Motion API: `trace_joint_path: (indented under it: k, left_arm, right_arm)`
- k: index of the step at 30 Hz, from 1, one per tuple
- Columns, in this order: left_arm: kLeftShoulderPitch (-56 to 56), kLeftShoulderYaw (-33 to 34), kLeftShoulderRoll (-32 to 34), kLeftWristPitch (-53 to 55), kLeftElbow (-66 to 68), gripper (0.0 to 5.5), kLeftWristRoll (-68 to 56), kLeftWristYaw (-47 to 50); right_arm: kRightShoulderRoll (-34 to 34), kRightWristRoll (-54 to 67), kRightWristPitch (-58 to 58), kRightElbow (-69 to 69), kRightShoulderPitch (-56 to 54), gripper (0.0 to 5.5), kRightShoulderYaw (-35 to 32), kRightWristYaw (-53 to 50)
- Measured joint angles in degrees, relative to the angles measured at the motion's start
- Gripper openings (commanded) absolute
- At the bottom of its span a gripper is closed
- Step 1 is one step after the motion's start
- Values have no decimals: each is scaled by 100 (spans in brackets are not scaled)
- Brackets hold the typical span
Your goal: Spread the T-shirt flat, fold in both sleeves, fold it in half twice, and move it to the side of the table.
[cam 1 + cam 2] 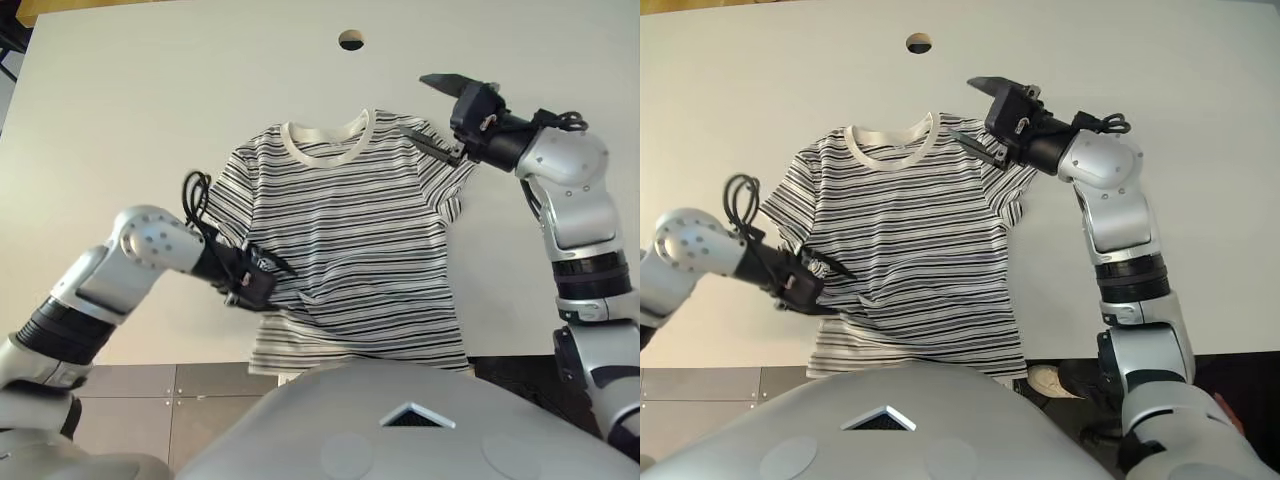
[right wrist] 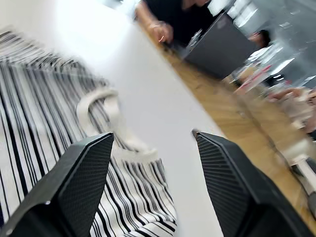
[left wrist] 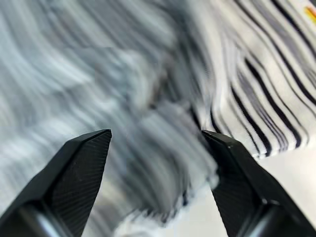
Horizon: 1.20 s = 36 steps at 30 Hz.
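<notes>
Left gripper (image 1: 262,283) low over T-shirt's left side, near hem; fingers spread wide above fabric, nothing held. T-shirt (image 1: 350,230) spread flat mid-table (image 1: 130,110), collar at far end, hem at near edge, sleeves out. Right gripper (image 1: 413,103) above shirt's right shoulder; fingers wide apart, empty.

White table (image 1: 120,120) with round hole (image 1: 351,40), grey tiled floor (image 1: 130,400).
</notes>
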Motion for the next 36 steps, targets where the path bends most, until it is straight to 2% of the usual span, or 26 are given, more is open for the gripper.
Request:
trace_joint_path:
  k: [4, 7, 14, 18, 25, 36]
  left_arm:
    - [-597, 696, 59, 413, 332, 332, -624, -206]
    - [-605, 1017, 170, 854, 235, 332, -1081, -369]
    - [-443, 1065, 181, 1482, -268, 332, -1426, -507]
    - [-628, 1141, 124, 1484, -46, 332, -1384, -503]
    - [-898, 1272, 26, 1460, 131, 332, -1327, -504]
    - [-908, 1249, -140, 1361, 165, 332, -1151, -503]
  right_arm:
    - [103, -419, -284, 1233, -889, 310, 472, 435]
    - [553, -682, -559, 2331, -1376, 310, 840, 572]
    - [1438, -1118, -898, 4583, -2212, 310, 1105, 369]
    - [1610, -1576, -1185, 5436, -2681, 310, 1285, 43]
    - [1611, -2228, -1101, 6535, -3379, 310, 1482, -886]
    - [1496, -2333, -1001, 6850, -3468, 310, 1171, -1235]
